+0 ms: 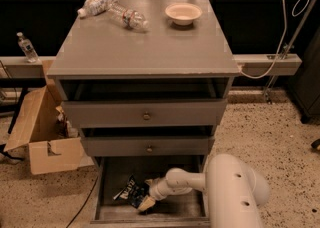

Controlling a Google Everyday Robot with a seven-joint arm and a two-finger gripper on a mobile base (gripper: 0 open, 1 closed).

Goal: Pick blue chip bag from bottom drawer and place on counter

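The blue chip bag [131, 191] lies crumpled on the floor of the open bottom drawer [115, 172], left of its middle. My white arm reaches down into the drawer from the right. The gripper [146, 201] sits at the bag's right edge, low in the drawer and touching or nearly touching the bag. The counter [150, 47] is the flat grey top of the cabinet, high above the gripper.
Two clear plastic bottles [112, 8] lie at the counter's back left and a white bowl [183, 13] stands at its back right. Two upper drawers with brass knobs [146, 116] overhang the bottom drawer. An open cardboard box [42, 132] stands on the floor to the left.
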